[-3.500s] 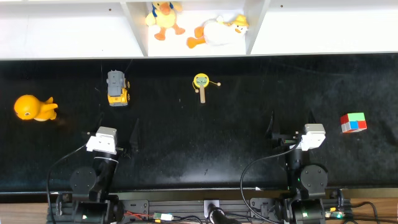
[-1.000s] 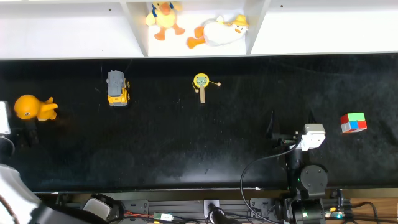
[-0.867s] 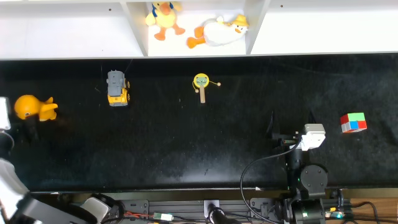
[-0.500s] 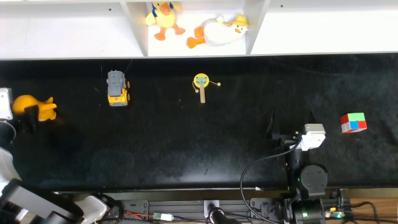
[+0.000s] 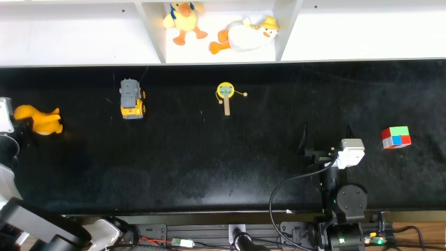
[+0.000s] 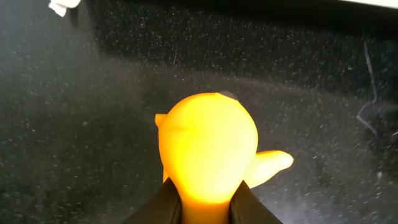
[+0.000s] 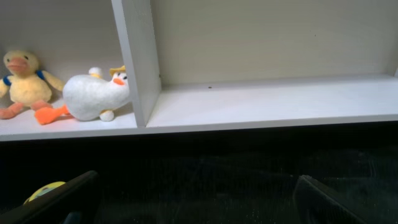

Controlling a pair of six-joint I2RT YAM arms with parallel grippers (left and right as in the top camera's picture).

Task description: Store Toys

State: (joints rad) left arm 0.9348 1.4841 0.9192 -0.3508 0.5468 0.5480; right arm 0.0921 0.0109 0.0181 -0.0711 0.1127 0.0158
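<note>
Rubber duck (image 5: 38,120), smooth orange and round-headed, sits at the frame's left edge, clamped in our left gripper (image 6: 203,210); our right gripper (image 7: 196,208) stands with fingers apart.

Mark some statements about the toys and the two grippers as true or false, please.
1. The left gripper is shut on the orange duck toy. True.
2. The right gripper holds the toy truck. False: it is open and empty; the truck stands on the black table.
3. The yellow plush duck and the white plush duck lie in the middle shelf compartment. True.
4. The colour cube lies in that compartment too. False: it lies on the table.
</note>
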